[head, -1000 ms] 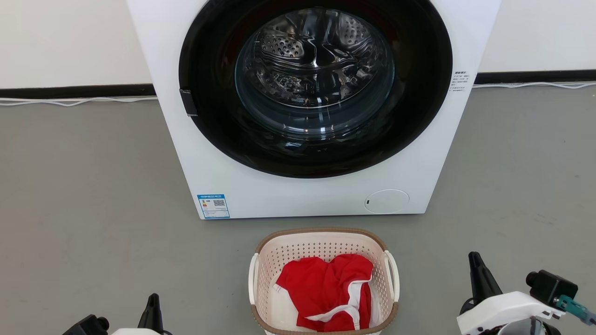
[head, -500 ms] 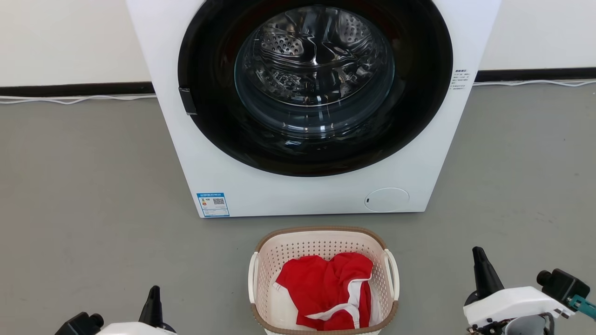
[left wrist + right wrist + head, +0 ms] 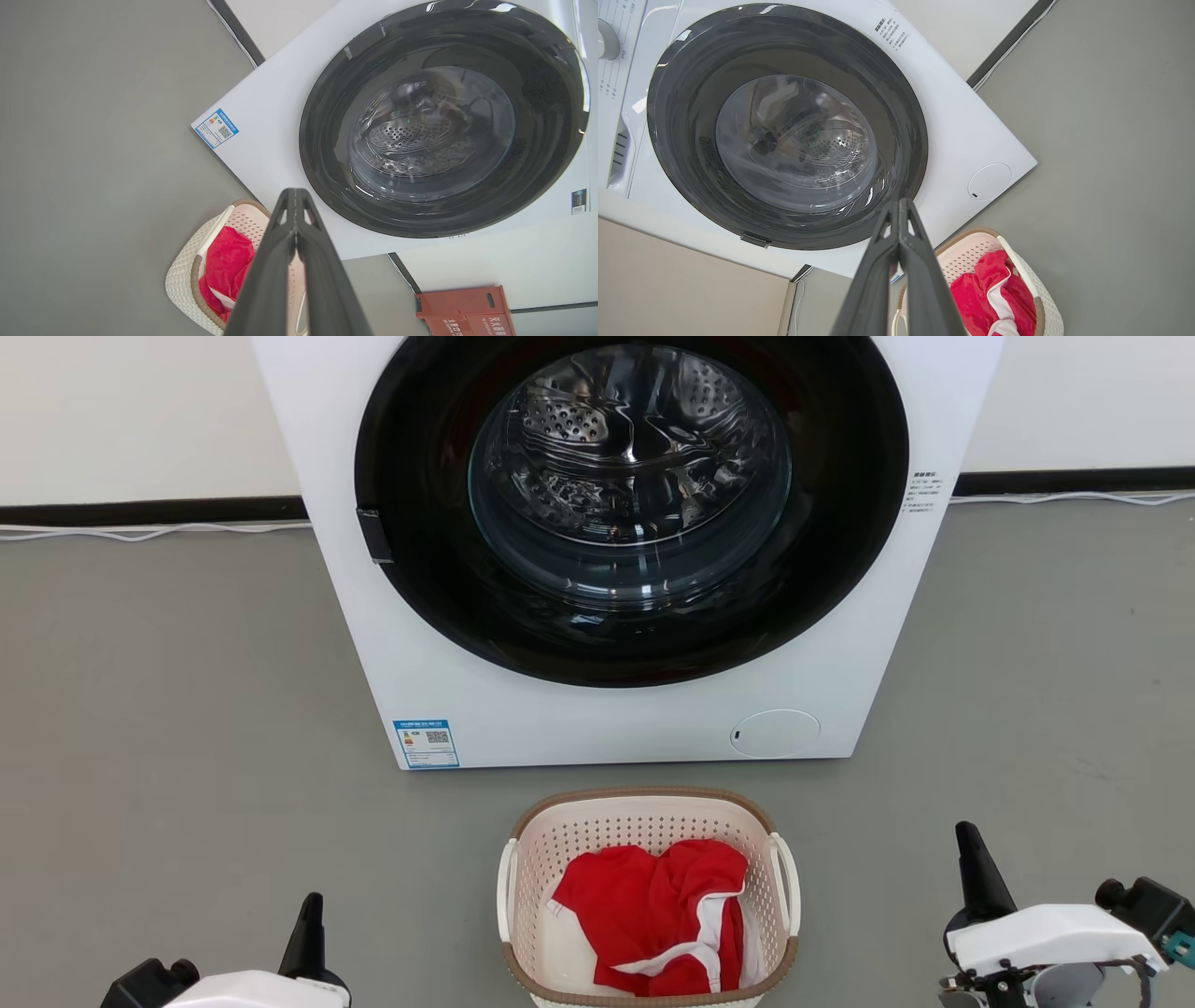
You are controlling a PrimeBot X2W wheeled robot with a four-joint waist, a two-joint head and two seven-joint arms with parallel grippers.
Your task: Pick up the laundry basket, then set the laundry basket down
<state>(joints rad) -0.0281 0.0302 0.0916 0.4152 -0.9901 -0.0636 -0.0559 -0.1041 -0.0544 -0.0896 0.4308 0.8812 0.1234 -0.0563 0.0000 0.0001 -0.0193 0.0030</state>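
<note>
My left gripper (image 3: 311, 907) and right gripper (image 3: 969, 845), fingers pressed together and empty, have crept forward slightly; the laundry basket (image 3: 597, 835) sits between them on the floor (image 3: 187, 709) — untouched, so the pick-up has barely begun.

— What is everything standing on?
— A smooth, matt grey floor (image 3: 187, 709), running back to a pale wall with a dark skirting strip.
— And directly on it?
— A white washing machine (image 3: 597, 728) by the wall. The laundry basket (image 3: 644, 826) sits just in front of it, with a band of bare floor between them. A thin white cable (image 3: 140, 534) lies along the skirting strip, and a red crate (image 3: 462, 310) sits near the wall, to one side of the machine.
</note>
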